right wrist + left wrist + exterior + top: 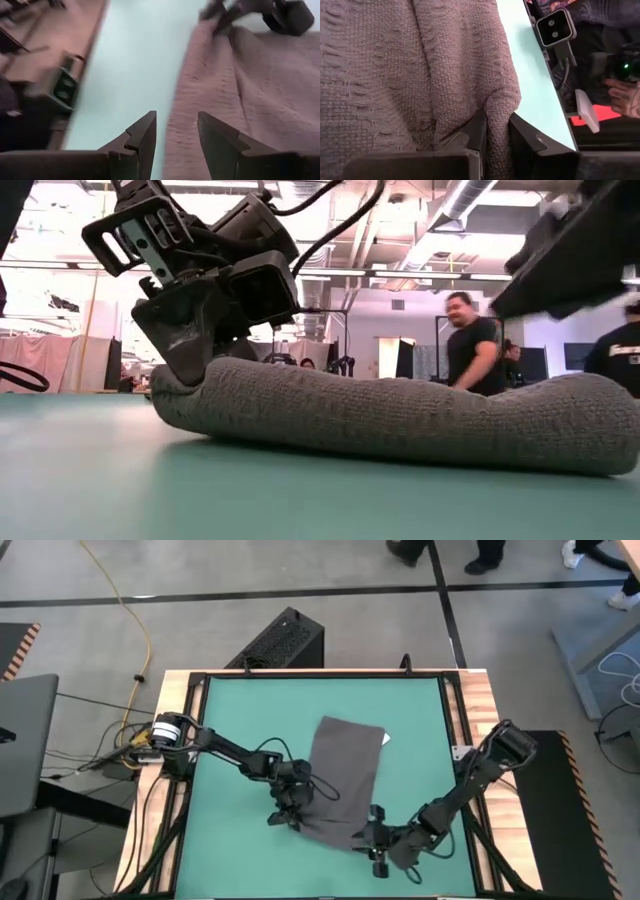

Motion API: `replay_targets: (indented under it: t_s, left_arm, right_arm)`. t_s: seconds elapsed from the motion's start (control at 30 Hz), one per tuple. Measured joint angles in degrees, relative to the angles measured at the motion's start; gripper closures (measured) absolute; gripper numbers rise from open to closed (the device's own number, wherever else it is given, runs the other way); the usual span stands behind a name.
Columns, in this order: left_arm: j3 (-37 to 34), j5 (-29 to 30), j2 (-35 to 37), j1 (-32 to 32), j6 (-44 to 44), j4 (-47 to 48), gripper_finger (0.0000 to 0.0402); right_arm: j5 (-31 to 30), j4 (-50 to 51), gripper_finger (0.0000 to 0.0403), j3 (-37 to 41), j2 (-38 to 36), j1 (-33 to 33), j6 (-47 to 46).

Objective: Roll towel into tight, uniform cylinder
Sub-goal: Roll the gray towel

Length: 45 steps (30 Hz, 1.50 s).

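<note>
The dark grey towel (pixel 342 775) lies on the green table (pixel 240 710), with a small white tag (pixel 386 738) at its far right corner. Its near end is rolled into a thick ridge (pixel 400 420) that rests along the table. My left gripper (pixel 292 812) is at the left end of that ridge, shut on the cloth. My right gripper (pixel 377 845) is over the ridge's right end. In the right wrist view it (pixel 176 117) is open and touches nothing, with the towel's side edge (pixel 185 100) beyond its fingertips. My left gripper pinches a raised fold of the towel (pixel 497 107) between its two fingers, at the left end of the rolled ridge (pixel 185 385). The fingers slant down onto it from the table's left. The cloth bunches up around the fingers, and the rest of the ridge lies on the table.
A wooden frame (pixel 470 720) borders the green table. A black box (pixel 285 640) stands beyond the far edge. A small camera on a stand (pixel 555 27) is at the table's near edge. People (pixel 475 345) stand in the room behind. Bare table lies left and right of the towel.
</note>
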<state>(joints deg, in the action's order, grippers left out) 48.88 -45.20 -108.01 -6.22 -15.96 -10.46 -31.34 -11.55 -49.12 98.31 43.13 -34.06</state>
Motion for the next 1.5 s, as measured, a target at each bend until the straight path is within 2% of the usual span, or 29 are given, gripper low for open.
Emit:
replay_targets:
  t_s: [0.17,0.43,0.53,0.83,1.07,1.3,1.5]
  left_arm:
    - [0.0,-0.1,0.0,0.3,0.7,1.5,0.0362]
    - [0.0,0.2,0.1,0.2,3.1,1.6,0.0361]
    - [0.0,0.4,0.1,0.2,3.7,1.5,0.0361]
    - [0.0,0.5,0.1,0.2,4.6,1.7,0.0361]
    - [0.1,0.5,0.2,0.2,5.0,2.0,0.0361]
    - [0.1,0.5,0.2,0.2,5.9,2.0,0.0361]
    - [0.1,0.5,0.2,0.2,5.9,2.1,0.0361]
  right_arm:
    - [1.9,4.9,0.0233,-2.9,2.3,-1.7,0.1]
    - [13.6,9.0,0.0226,-5.0,2.3,-3.0,1.0]
    - [15.8,11.7,0.0214,-5.0,2.3,-3.9,0.3]
    - [17.0,12.6,0.0206,-5.1,2.1,-6.2,0.2]
    - [17.7,18.5,0.0213,-10.2,0.6,-6.9,5.5]
    - [16.3,18.6,0.0216,-10.4,5.9,-6.8,5.6]
    - [15.9,17.5,0.0213,-10.6,10.5,-5.4,1.3]
